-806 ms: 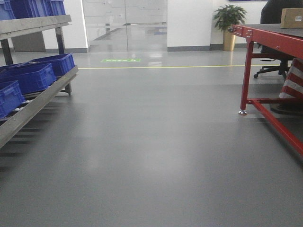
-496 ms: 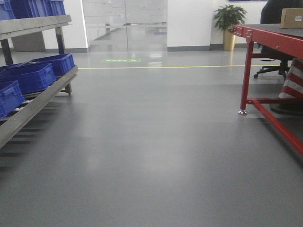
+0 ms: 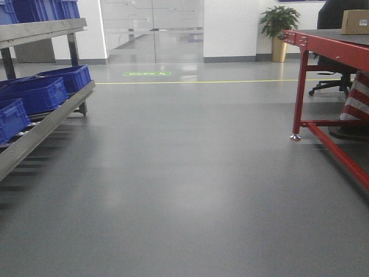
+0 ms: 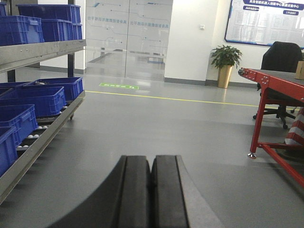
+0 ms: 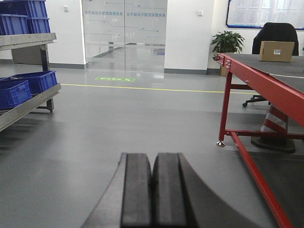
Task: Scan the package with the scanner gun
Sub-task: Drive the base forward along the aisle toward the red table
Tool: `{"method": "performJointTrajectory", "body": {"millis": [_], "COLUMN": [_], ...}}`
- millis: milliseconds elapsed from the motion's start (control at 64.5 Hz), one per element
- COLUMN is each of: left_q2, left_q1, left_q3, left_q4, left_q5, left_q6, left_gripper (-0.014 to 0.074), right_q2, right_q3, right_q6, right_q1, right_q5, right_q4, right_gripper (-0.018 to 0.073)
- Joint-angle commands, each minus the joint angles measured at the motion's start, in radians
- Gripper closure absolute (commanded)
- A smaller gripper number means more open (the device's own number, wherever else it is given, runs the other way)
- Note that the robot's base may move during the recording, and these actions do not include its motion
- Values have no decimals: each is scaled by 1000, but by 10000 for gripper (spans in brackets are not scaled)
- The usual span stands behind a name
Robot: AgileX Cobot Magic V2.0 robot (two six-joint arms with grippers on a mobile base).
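Grey floor ahead, package sitting far back on the red desk, left jaws and right jaws each pressed tight together, gripping nothing.

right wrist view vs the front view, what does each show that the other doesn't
Only the right wrist view: the shut right pincer, a wall board, and the box whole. Only the front view: a third crate on the rack's lower shelf. Both: the red table, plant, glass doors and green floor mark.
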Motion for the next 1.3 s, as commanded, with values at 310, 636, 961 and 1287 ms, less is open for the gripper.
{"method": "performJointTrajectory", "body": {"millis": [310, 636, 961, 1287], "left_q2": [-6, -6, -6, -6], "left_q1": [3, 3, 3, 3], "left_q3": [-1, -1, -1, -1], "left_q4": [0, 0, 0, 0], "left_q5": [-19, -19, -19, -19], "left_q6": [-4, -4, -4, -4], "left_gripper": [707, 707, 707, 707], "right_q2": [-3, -3, -3, -3], "right_q3": [0, 0, 0, 0], "right_q6": [0, 0, 0, 0], "right_q1": [-1, -1, -1, -1], "right_q5": [-17, -17, -17, -17], "right_q4": [1, 1, 1, 1], "right_gripper": [721, 721, 721, 721]}}
